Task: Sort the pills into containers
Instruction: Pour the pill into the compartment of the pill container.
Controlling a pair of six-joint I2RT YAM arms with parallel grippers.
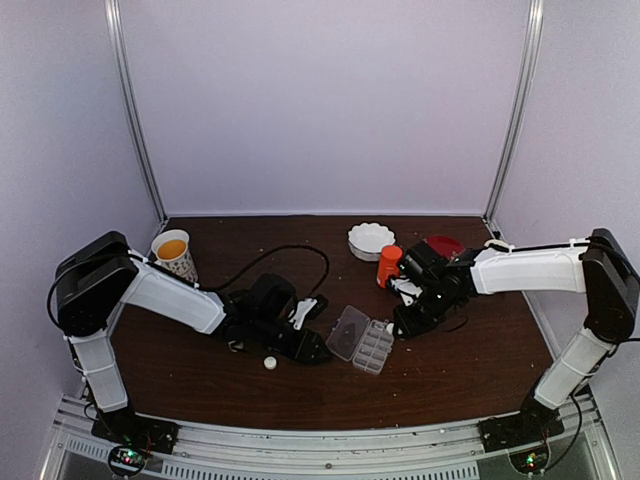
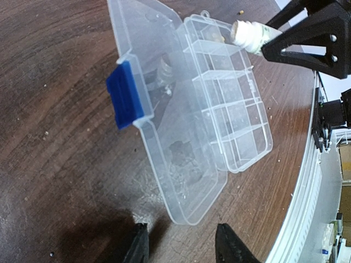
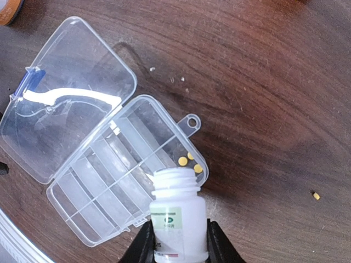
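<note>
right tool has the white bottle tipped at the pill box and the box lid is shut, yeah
No, the lid is open, lying flat beside the cells, as the right wrist view shows. The right tool does hold the white bottle tipped at the pill box.

We see on the worktop (image 1: 480, 370) a paper cup (image 1: 174, 254), scalloped white bowl (image 1: 370, 240), orange bottle (image 1: 388, 268), red dish (image 1: 447, 244) and loose white cap (image 1: 269, 363); an uncapped white bottle (image 3: 178, 213) hangs tipped.
</note>
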